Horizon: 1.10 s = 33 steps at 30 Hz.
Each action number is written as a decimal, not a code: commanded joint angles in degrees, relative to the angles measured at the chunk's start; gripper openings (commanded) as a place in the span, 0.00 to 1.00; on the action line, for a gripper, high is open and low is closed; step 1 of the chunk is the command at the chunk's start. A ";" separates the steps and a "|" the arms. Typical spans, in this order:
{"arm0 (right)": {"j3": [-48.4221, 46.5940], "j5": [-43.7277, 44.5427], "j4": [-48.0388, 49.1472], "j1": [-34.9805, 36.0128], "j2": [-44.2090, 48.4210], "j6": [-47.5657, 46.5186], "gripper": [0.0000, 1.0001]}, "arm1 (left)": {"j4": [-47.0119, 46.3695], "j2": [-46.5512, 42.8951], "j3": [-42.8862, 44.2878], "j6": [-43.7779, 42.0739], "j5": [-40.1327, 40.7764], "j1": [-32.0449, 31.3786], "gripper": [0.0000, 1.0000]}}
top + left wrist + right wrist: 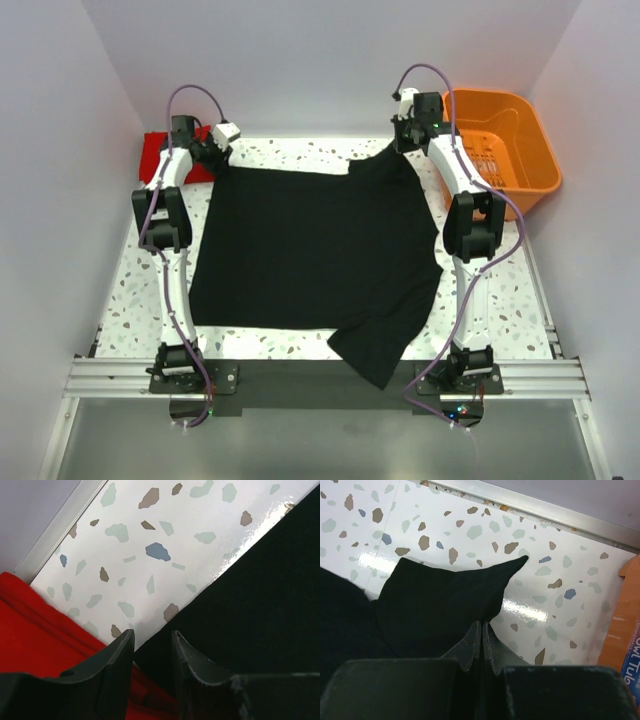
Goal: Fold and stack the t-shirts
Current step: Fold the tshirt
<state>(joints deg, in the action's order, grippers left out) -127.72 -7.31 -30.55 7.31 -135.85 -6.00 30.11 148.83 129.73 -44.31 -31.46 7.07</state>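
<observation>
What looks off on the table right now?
The black t-shirt lies skewed: its near-right part hangs past the table's near edge, and its far-right corner is pinched in the right tool.

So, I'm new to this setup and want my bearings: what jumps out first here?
A black shirt spread flat fills the middle of the table, one corner trailing over the near edge. An orange basket sits at the far right corner, and a folded red shirt peeks out at the far left.
</observation>
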 commanded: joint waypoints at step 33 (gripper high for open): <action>-1.83 -0.25 2.33 -0.28 1.99 0.29 0.00 | -2.67 -8.11 -5.45 13.55 -8.35 1.10 0.00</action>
<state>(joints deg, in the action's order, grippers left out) -128.40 -7.27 -30.59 7.33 -136.77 -6.04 32.80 146.41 125.95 -31.99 -35.88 7.81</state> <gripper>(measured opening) 0.011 0.077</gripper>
